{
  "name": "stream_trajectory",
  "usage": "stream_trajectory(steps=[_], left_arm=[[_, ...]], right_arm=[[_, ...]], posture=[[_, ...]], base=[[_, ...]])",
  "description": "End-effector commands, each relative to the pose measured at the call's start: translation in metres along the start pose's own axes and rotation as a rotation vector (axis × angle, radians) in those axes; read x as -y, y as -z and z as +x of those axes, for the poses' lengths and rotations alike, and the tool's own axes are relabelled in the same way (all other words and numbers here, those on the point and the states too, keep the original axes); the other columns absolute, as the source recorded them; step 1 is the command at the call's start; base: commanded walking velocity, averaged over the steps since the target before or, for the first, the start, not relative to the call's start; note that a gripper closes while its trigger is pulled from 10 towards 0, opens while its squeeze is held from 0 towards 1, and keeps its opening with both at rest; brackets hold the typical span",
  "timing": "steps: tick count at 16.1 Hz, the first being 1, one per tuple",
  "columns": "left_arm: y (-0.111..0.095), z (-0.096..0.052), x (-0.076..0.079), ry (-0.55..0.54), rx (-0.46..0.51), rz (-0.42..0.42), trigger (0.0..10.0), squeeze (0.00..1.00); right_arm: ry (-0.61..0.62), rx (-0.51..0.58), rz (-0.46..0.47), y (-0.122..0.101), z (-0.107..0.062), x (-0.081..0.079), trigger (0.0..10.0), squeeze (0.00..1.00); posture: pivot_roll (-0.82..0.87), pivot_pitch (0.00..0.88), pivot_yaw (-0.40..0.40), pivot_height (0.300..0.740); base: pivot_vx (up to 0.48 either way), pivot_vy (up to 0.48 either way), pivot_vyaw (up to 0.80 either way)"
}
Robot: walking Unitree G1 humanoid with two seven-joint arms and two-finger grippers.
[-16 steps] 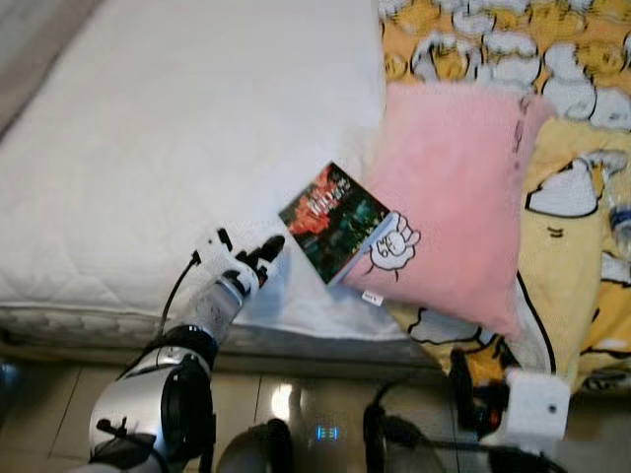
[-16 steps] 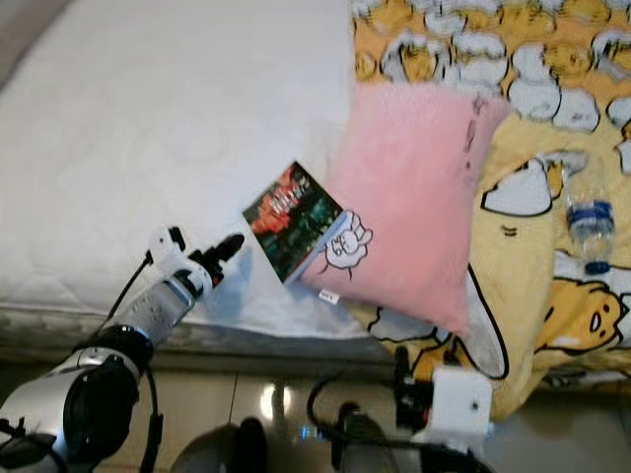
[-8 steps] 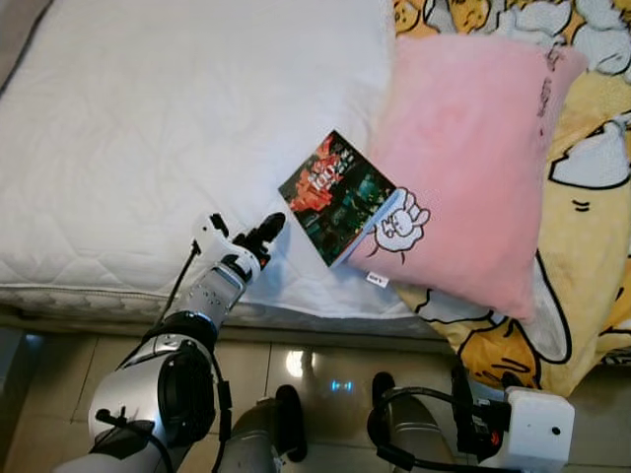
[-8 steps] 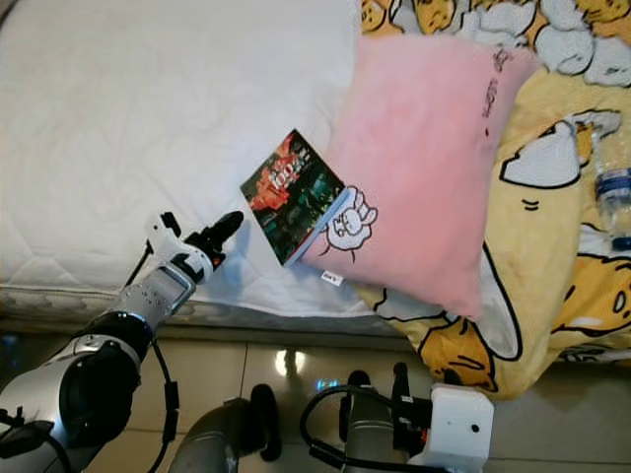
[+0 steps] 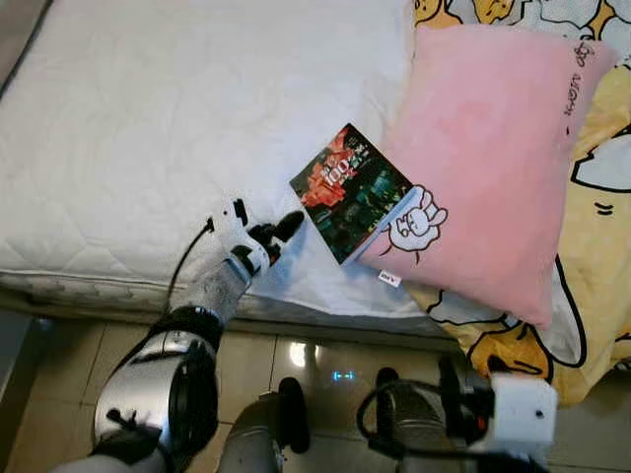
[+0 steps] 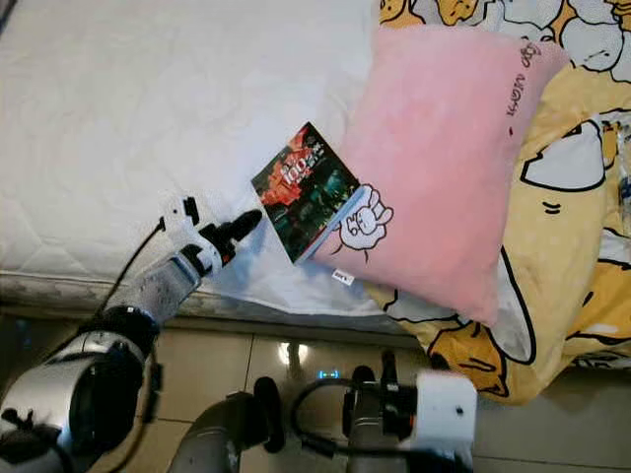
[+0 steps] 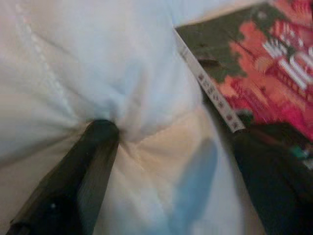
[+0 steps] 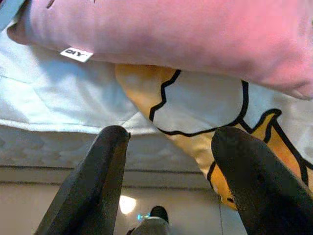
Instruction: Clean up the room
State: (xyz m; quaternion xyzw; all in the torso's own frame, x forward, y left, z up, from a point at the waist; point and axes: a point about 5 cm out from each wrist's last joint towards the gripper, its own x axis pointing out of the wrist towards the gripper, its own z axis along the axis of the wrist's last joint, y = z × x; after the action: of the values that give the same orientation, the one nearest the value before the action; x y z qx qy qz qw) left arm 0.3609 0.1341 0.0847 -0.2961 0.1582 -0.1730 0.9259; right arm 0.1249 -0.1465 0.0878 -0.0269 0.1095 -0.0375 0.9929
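Left eye view: book (image 5: 350, 192) lies diagonally, spine toward pink pillow (image 5: 493, 168)

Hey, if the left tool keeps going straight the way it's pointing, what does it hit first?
Most likely the book. The left tool lies open on the white mattress, aimed at the book's near edge, one finger already pressing the sheet.
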Motion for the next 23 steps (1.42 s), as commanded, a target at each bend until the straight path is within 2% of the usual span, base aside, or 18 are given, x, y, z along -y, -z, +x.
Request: stream_trajectory(steps=[1, 2, 4, 5, 6, 7, 9, 11, 12, 13, 17, 18, 23], left_arm=[[0.002, -0.009, -0.004, 0.033, -0.009, 0.100, 10.0, 0.00], [0.002, -0.012, -0.002, 0.050, 0.003, 0.168, 10.0, 0.00], [-0.003, -0.021, 0.008, 0.091, 0.079, 0.369, 10.0, 0.00], [-0.009, -0.029, 0.027, 0.146, 0.184, 0.579, 10.0, 0.00], [-0.011, -0.033, 0.040, 0.166, 0.253, 0.665, 10.0, 0.00], [-0.011, -0.036, 0.046, 0.130, 0.292, 0.676, 10.0, 0.00], [-0.004, -0.039, 0.045, 0.109, 0.273, 0.649, 10.0, 0.00], [0.018, -0.048, 0.036, 0.116, 0.126, 0.656, 10.0, 0.00], [0.025, -0.050, 0.032, 0.126, 0.077, 0.692, 10.0, 0.00], [0.025, -0.049, 0.028, 0.099, 0.056, 0.705, 10.0, 0.00], [0.021, -0.032, 0.036, 0.051, 0.108, 0.527, 10.0, 0.00], [0.025, -0.028, 0.038, 0.043, 0.101, 0.510, 10.0, 0.00], [0.032, -0.019, 0.049, 0.099, 0.095, 0.514, 10.0, 0.00]], right_arm=[[0.000, -0.021, 0.007, 0.005, 0.004, 0.003, 10.0, 0.00], [-0.002, -0.009, 0.004, 0.004, 0.009, 0.005, 10.0, 0.00], [-0.005, 0.014, -0.019, 0.000, 0.025, 0.010, 10.0, 0.00], [-0.005, 0.039, -0.033, -0.004, 0.041, 0.016, 10.0, 0.01], [0.000, 0.060, -0.033, -0.007, 0.054, 0.021, 10.0, 0.01], [0.006, 0.089, -0.042, -0.011, 0.067, 0.025, 10.0, 0.03], [0.014, 0.114, -0.066, -0.014, 0.077, 0.029, 10.0, 0.03], [0.040, 0.119, -0.088, -0.013, 0.089, 0.039, 10.0, 0.04], [0.047, 0.119, -0.087, -0.012, 0.091, 0.041, 10.0, 0.04], [0.055, 0.120, -0.092, -0.011, 0.094, 0.042, 10.0, 0.02], [0.044, 0.142, -0.079, -0.010, 0.099, 0.035, 10.0, 0.00], [0.050, 0.144, -0.077, -0.009, 0.099, 0.037, 10.0, 0.00], [0.059, 0.155, -0.079, -0.007, 0.095, 0.036, 10.0, 0.00]], posture=[[-0.16, 0.258, 0.085, 0.736], [-0.14, 0.233, 0.076, 0.736], [-0.11, 0.192, 0.054, 0.736], [-0.08, 0.160, 0.036, 0.736], [-0.07, 0.140, 0.026, 0.736], [-0.05, 0.100, 0.006, 0.736], [-0.04, 0.078, -0.001, 0.736], [-0.01, 0.048, 0.003, 0.736], [-0.01, 0.043, 0.005, 0.736], [-0.01, 0.037, 0.008, 0.736], [-0.03, 0.028, 0.017, 0.736], [-0.04, 0.028, 0.019, 0.736], [-0.06, 0.031, 0.031, 0.736]], base=[[0.000, 0.000, 0.00], [0.000, 0.000, 0.00], [0.000, 0.000, -0.31], [0.000, 0.454, -0.80], [0.000, 0.454, -0.80], [0.000, 0.450, -0.80], [0.000, 0.450, -0.80], [0.000, 0.450, -0.80], [0.000, 0.439, -0.80], [0.000, 0.000, -0.40], [0.000, 0.000, 0.00], [0.000, 0.000, 0.00], [0.266, -0.262, 0.00]])
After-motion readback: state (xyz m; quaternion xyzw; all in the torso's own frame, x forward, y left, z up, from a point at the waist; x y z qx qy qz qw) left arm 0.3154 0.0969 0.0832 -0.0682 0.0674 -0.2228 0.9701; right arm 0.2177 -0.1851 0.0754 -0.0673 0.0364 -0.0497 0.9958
